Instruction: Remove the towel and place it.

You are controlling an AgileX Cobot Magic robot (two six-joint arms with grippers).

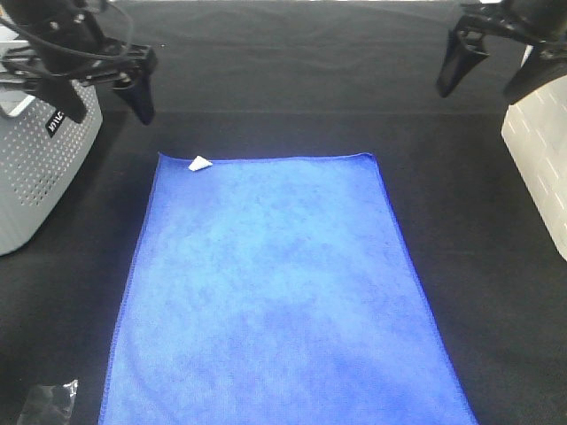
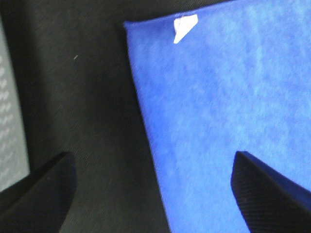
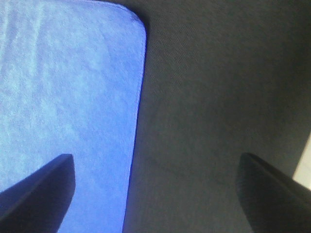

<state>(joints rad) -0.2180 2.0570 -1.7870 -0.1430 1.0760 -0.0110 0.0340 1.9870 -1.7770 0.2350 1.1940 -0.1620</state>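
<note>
The towel [image 1: 283, 301] is a bright blue cloth lying flat on the black table cloth [image 1: 292, 80], with a small white tag [image 1: 200, 163] at its far left corner. My left gripper [image 1: 102, 99] hangs open and empty above the table, just beyond that far left corner. The left wrist view shows the towel [image 2: 223, 107], the tag [image 2: 184, 26] and the open gripper [image 2: 151, 160]. My right gripper [image 1: 492, 75] is open and empty beyond the far right corner. The right wrist view shows that rounded corner of the towel [image 3: 73, 97] well ahead of the spread fingers of the gripper [image 3: 155, 160].
A grey perforated basket [image 1: 35, 168] stands at the left edge. A white basket [image 1: 540, 159] stands at the right edge. A crumpled clear plastic scrap [image 1: 49, 403] lies at the front left. Bare black cloth surrounds the towel.
</note>
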